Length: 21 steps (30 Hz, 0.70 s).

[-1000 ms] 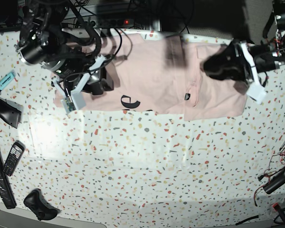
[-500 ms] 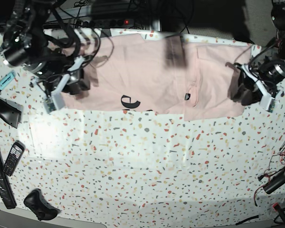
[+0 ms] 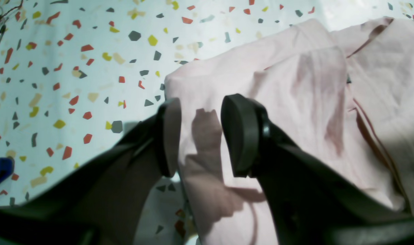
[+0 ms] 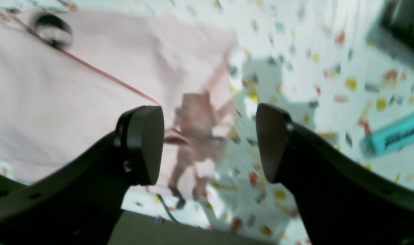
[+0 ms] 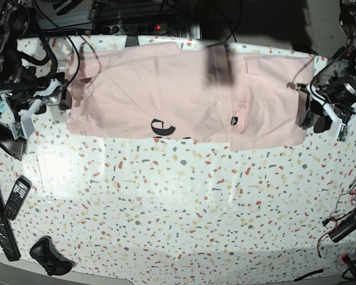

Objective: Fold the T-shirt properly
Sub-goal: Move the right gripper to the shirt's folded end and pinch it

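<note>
A: Surface?
B: Speckled terrazzo bench (image 5: 184, 202). T-shirt (image 5: 184, 98) lay spread flat along the far side, pink, bit of black lettering at its near edge.

A: Left end effector?
B: Left end effector (image 3: 207, 136) sat at the shirt's edge on base view's right. Jaws part-spread, the cloth corner lay between and under them; couldn't tell if it was pinched.

A: Right one?
B: Right end effector (image 4: 208, 143) was wide apart, holding nothing, just off the shirt's other edge, over bare bench. Teal marker (image 4: 394, 134) lay near it.
</note>
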Each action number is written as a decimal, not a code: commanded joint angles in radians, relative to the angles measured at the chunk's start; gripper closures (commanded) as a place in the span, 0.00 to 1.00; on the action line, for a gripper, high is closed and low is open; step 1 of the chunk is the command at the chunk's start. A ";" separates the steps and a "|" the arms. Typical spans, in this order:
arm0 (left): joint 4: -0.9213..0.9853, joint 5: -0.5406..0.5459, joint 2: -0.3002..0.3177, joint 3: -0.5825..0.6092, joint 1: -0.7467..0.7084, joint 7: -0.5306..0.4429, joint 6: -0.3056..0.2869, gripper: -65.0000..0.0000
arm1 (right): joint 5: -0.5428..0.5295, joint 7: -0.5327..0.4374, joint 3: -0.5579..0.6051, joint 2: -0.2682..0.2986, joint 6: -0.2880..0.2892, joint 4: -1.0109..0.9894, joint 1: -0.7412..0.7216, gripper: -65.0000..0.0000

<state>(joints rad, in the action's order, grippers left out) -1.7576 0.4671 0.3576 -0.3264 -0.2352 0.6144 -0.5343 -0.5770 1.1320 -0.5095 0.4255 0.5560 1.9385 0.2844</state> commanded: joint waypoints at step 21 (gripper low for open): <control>-0.016 0.057 0.011 -0.006 0.008 -0.017 -0.003 0.65 | -0.120 -0.010 0.037 -0.021 0.126 -0.435 -0.177 0.37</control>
<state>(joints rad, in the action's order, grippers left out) -1.7576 0.5121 0.3576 -0.3264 -0.2356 0.6209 -0.5343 -0.6811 1.1267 -0.4698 0.3920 0.6743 1.4902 0.1184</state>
